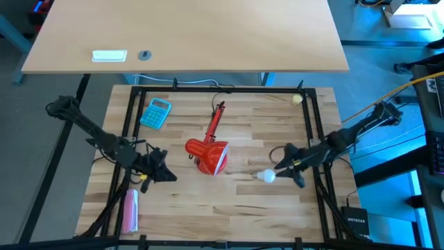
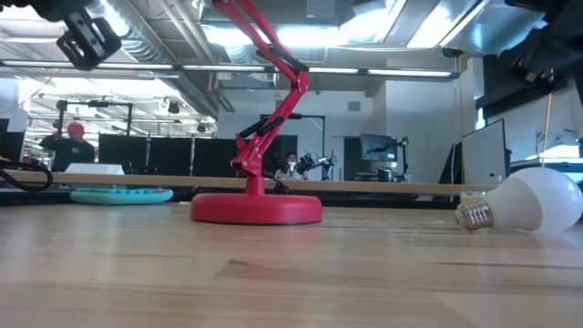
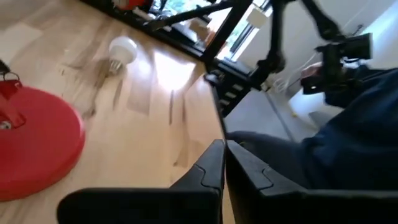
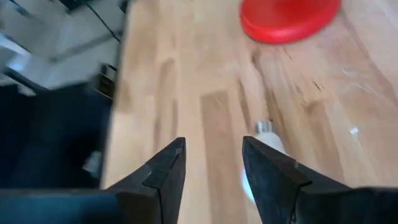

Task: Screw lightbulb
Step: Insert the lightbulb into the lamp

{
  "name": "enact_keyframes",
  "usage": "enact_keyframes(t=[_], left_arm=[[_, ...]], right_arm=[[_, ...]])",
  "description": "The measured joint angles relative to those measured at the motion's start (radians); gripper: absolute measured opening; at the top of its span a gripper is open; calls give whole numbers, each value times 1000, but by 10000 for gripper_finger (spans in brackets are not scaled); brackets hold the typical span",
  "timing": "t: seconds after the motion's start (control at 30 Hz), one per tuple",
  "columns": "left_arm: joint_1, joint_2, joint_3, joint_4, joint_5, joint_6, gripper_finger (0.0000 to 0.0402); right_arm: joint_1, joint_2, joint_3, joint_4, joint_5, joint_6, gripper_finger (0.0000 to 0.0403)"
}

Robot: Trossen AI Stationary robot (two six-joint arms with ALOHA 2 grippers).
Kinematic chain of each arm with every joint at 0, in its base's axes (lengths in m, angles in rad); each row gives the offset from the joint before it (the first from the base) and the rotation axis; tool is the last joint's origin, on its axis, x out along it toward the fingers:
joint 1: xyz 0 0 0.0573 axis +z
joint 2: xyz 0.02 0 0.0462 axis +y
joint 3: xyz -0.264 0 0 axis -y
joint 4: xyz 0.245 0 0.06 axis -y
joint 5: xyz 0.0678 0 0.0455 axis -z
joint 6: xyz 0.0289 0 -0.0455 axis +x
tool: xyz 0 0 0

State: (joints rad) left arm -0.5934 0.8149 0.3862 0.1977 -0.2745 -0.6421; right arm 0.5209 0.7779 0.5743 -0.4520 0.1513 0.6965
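Note:
The white lightbulb point(image 1: 266, 176) lies on its side on the wooden table, right of the red desk lamp point(image 1: 208, 154). In the low view its metal screw base point(image 2: 474, 215) points toward the lamp's round base point(image 2: 255, 208). My right gripper point(image 1: 284, 170) is open and hovers just right of the bulb. In the right wrist view point(image 4: 214, 155) the bulb point(image 4: 267, 132) shows beside one finger, and in the low view no finger is at it. My left gripper point(image 1: 166, 172) is shut and empty, left of the lamp; it also shows in the left wrist view point(image 3: 224, 163).
A blue calculator point(image 1: 155, 112) lies at the far left. A small yellowish ball point(image 1: 297, 99) sits at the far right corner. A pink object point(image 1: 130, 210) lies near the left front. A black frame point(image 1: 132, 118) borders the table. People show in the room beyond.

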Motion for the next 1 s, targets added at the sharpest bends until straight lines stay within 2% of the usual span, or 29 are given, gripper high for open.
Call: enact_keyframes(t=[0.17, 0.27, 0.4, 0.5, 0.6, 0.8, 1.0], left_arm=[[23, 99, 1, 66, -4, 18, 1], [47, 157, 1, 131, -9, 30, 4], [76, 210, 1, 260, -46, 48, 15], [102, 237, 1, 294, -51, 13, 34], [120, 267, 1, 293, -54, -54, 67], [122, 317, 1, 317, -52, -96, 142], [113, 325, 1, 339, -29, -158, 188]], right_arm=[[3, 141, 0, 5, 26, -4, 161], [-10, 224, 2, 44, 110, -65, 161], [-17, 274, 2, -20, 95, -51, 165], [0, 268, -1, -31, 65, -38, 186], [44, 232, -27, -19, 91, -1, 221], [154, 172, -134, 44, 228, 115, 291], [291, 162, -254, 286, 387, 163, 304]])
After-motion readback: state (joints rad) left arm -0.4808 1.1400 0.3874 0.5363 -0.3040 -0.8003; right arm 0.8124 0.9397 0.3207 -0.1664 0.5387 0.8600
